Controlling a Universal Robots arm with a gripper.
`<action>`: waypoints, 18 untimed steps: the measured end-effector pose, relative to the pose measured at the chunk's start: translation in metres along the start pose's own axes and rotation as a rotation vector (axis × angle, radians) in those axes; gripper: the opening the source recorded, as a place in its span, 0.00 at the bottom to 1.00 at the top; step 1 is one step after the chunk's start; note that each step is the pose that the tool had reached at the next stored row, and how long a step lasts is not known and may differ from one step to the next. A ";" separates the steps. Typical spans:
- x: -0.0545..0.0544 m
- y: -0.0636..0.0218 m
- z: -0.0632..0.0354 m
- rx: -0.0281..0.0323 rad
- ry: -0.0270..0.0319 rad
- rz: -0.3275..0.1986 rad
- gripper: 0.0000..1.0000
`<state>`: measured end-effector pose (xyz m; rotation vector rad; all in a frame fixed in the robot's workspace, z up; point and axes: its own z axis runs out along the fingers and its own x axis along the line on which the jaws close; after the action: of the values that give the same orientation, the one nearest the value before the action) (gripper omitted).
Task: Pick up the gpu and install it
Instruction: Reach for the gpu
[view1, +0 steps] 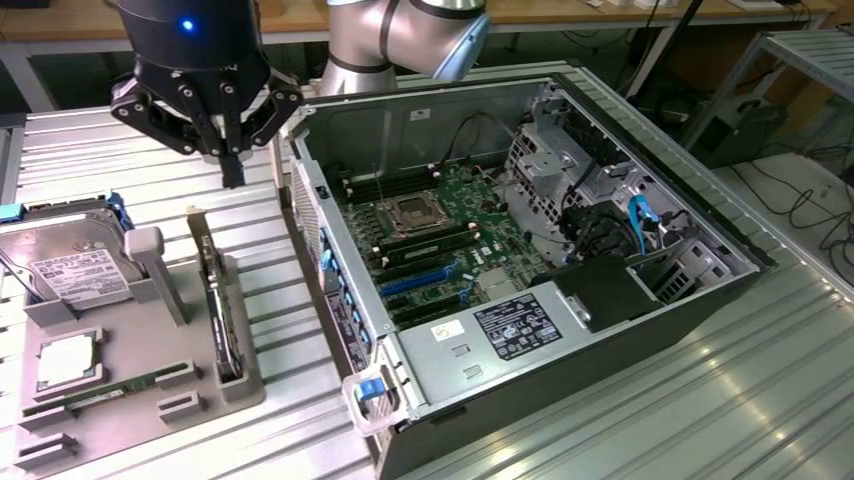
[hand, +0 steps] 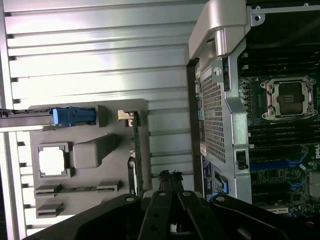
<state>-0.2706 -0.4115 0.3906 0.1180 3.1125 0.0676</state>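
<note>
The gpu (view1: 215, 292) is a thin black card standing on its edge in a slot of the grey holder (view1: 171, 352). In the wrist view the gpu (hand: 135, 152) shows edge-on, with its pale bracket end (hand: 125, 115) at one tip. My gripper (view1: 234, 176) hangs shut and holds nothing, in the air just past the card's far end, between the holder and the open computer case (view1: 400, 120). In the wrist view the gripper (hand: 170, 177) has its fingertips pressed together, close beside the card's edge.
The holder (hand: 92, 152) also carries a hard drive (view1: 76, 268) with blue clips, a CPU (view1: 64, 360) and a green RAM stick (view1: 118, 388). Inside the case lie the motherboard with its CPU socket (view1: 406, 213), blue slots (view1: 420, 285) and a power supply (view1: 514, 325). Everything rests on a ribbed metal table (view1: 694, 400).
</note>
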 end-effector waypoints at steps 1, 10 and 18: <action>0.001 -0.0002 0.0000 0.0000 0.0000 0.000 0.11; 0.010 -0.0021 0.0000 0.0000 0.0000 0.000 0.11; 0.019 -0.0041 -0.0001 0.0000 0.0000 0.000 0.11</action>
<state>-0.2897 -0.4142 0.3901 0.1180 3.1125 0.0677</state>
